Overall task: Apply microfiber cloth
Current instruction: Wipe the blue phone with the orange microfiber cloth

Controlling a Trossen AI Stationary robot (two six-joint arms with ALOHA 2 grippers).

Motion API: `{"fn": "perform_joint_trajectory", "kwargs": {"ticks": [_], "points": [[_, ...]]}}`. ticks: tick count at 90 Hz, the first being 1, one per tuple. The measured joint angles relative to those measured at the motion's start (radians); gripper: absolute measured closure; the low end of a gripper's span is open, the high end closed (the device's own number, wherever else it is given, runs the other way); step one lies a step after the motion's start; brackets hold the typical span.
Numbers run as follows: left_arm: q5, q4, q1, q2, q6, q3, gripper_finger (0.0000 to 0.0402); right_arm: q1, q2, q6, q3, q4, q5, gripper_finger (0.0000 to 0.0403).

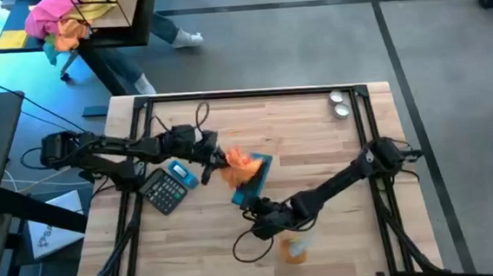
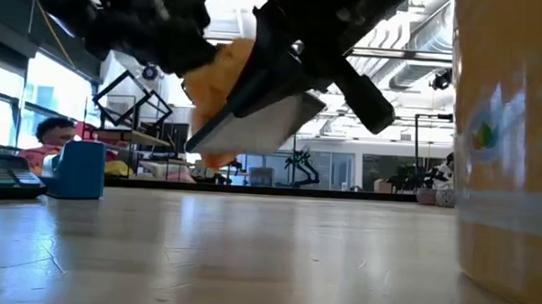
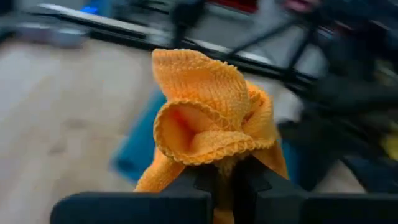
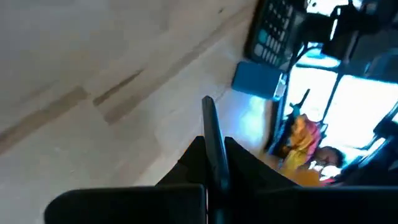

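Above the middle of the wooden table (image 1: 316, 142), the left gripper (image 1: 224, 160) pinches a bunched microfiber cloth (image 3: 208, 118) (knit-textured, scalloped hem) against a thin flat teal-backed tablet (image 1: 251, 181), clamped edgewise by the right gripper (image 1: 253, 205).

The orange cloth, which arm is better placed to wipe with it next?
Left, probably. The left gripper is shut on the microfiber cloth, right beside the tilted blue tablet that the right gripper holds edge-on off the table.
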Motion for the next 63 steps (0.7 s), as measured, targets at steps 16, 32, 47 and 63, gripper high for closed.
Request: {"fn": "perform_joint_trajectory", "kwargs": {"ticks": [16,32,47,63], "points": [[-0.055,0.028,-0.131,0.077,-0.016,0.000,0.0401,-0.013,0.000,0.083,0.000,0.057,-0.024,0.0403],[-0.111,0.083,-0.201,0.181,-0.040,0.001,0.0401,-0.013,0.002,0.052,0.000,0.114,-0.022,0.0403],[-0.170,0.251,-0.199,0.294,-0.039,0.015,0.0401,-0.025,0.023,-0.048,-0.003,0.157,-0.052,0.0403],[-0.246,0.271,-0.156,0.380,-0.006,0.070,0.0401,-0.059,0.092,-0.165,-0.003,0.254,-0.091,0.0403]]}}
